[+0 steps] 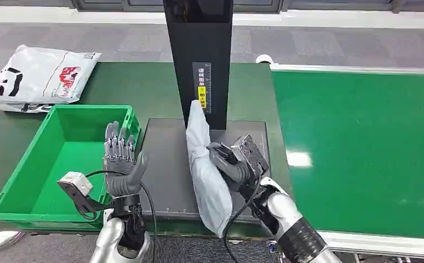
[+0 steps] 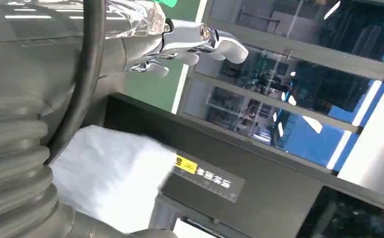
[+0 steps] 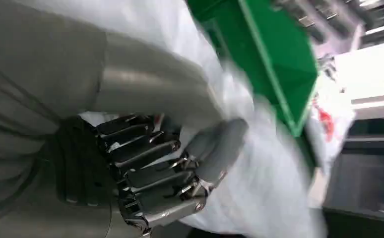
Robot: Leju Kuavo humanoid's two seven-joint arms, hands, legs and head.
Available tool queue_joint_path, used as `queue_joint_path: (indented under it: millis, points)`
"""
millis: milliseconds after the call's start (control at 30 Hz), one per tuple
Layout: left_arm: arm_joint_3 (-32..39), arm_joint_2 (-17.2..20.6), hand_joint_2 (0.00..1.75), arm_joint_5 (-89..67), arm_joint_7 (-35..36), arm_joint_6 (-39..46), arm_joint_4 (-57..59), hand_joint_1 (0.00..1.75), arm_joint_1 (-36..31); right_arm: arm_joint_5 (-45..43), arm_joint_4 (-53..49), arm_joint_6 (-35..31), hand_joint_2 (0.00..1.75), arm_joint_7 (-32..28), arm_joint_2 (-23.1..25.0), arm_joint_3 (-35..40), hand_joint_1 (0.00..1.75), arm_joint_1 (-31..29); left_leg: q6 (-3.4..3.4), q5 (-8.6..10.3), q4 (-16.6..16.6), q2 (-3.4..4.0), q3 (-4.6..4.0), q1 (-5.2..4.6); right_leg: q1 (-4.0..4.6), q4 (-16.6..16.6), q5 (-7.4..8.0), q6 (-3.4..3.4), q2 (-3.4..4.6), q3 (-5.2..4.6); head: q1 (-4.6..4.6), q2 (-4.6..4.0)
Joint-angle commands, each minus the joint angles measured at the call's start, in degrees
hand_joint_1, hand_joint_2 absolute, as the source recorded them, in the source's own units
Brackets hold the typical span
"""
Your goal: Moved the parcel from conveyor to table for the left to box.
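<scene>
The right hand [image 1: 236,163] has its fingers wrapped round the middle of the grey parcel [image 1: 205,170], which hangs lengthwise over the dark mat [image 1: 166,164] on the counter [image 1: 144,82], its upper end against the foot of the black post [image 1: 199,60] and its lower end reaching past the counter's near edge. The conveyor [image 1: 363,148] lies to the right, so the carry across looks nearly done and the setting-down is the step in hand. The left hand [image 1: 121,159] holds nothing, fingers spread and upright, at the near right corner of the green box [image 1: 23,181]. Next, I judge, the right hand must lower the parcel flat onto the mat and let go, within the left hand's reach. A printed bag [image 1: 37,76] lies at the counter's far left corner.
</scene>
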Motion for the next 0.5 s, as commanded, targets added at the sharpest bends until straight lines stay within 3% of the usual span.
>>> queue_joint_path:
  millis: [33,333,500]
  points:
    - [-2.1,2.4,1.75,0.6,-0.2,0.5,5.6,0.00,-3.6,-0.3,13.8,0.2,1.75,-0.9,0.7,1.3,0.00,-5.6,-0.01,0.09,-0.1,0.02,0.08,0.02,0.02,-0.1,0.09,-0.04,0.07,0.07,0.00,0.00]
    - [-1.1,1.8,1.75,0.7,-1.0,-0.5,9.1,0.00,-6.7,-0.3,26.4,-3.5,1.75,-3.5,2.6,-7.5,0.00,-11.6,-0.02,0.12,-0.1,-0.04,0.03,-0.01,-0.01,-0.1,0.10,-0.04,0.01,0.00,0.02,0.00]
    - [-1.2,1.7,1.75,0.7,-1.1,-0.5,9.3,0.00,-6.8,-0.4,27.0,-3.4,1.75,-3.7,2.6,-8.2,0.00,-11.8,-0.03,0.14,-0.1,-0.01,0.03,0.02,0.02,-0.1,0.15,-0.06,0.06,0.01,0.00,0.00]
